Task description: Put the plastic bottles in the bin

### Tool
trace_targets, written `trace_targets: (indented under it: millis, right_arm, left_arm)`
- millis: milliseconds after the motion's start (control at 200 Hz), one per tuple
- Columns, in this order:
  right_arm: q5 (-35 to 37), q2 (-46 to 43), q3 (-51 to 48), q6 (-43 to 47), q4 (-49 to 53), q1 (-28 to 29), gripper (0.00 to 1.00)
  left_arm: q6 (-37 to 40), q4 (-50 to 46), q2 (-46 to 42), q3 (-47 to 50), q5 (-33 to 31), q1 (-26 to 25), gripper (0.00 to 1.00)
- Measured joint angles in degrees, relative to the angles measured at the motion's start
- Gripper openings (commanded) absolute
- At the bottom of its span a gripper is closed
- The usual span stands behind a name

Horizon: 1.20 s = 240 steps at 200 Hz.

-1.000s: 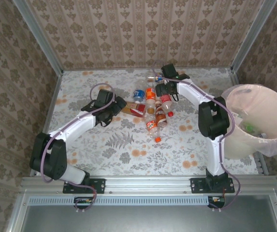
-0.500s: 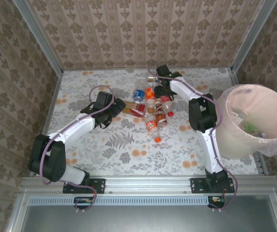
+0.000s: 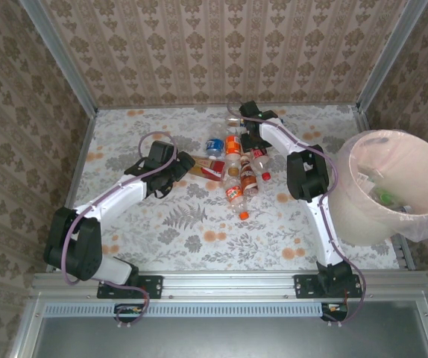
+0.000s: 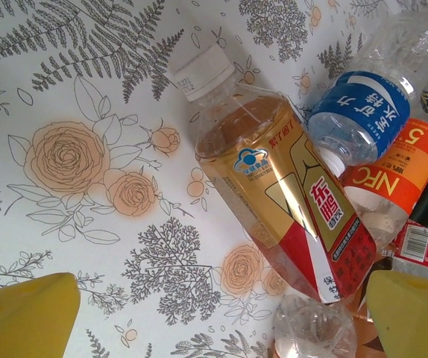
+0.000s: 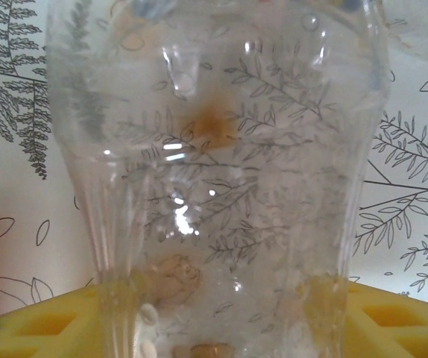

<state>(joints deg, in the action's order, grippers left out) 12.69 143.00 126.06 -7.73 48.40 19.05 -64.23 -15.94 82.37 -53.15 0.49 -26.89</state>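
With the left gripper [image 4: 218, 317] spread wide and empty over a gold-labelled bottle [image 4: 281, 201] among the plastic bottles [image 3: 236, 160] heaped mid-table [image 3: 162, 224], and the right gripper [image 5: 214, 321] straddling 1 clear bottle [image 5: 214, 171], grip impossible to tell, well apart from the bin [image 3: 363, 216] at the right edge.

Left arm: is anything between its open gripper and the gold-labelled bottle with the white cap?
Nothing visible covers it: the gold-labelled bottle lies bare on the tablecloth ahead of the open left gripper. A blue-labelled bottle and an orange-labelled bottle lie against one side, which may crowd a finger.
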Motion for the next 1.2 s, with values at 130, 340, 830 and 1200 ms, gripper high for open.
trace_targets:
  millis: [130,340,830,1200]
  right_arm:
    - [0.9,-1.2,-0.9,0.7,-0.5,0.0,0.58]
    - [2.0,-10.1,-6.8,1.6,-2.3,0.0,0.56]
    - [1.8,-39.3,-22.9,3.1,-13.4,-0.1,0.54]
    - [-1.8,-61.5,-34.6,2.8,-23.6,-2.9,0.53]
  left_arm:
    - [1.9,-1.5,1.4,-1.9,-0.2,0.0,1.0]
    - [3.0,-2.1,2.8,-3.7,-0.2,-0.4,1.0]
    - [3.4,-1.4,5.0,-4.3,0.6,-1.5,1.0]
    - [4.1,-2.1,4.9,-4.7,-5.3,-3.7,1.0]
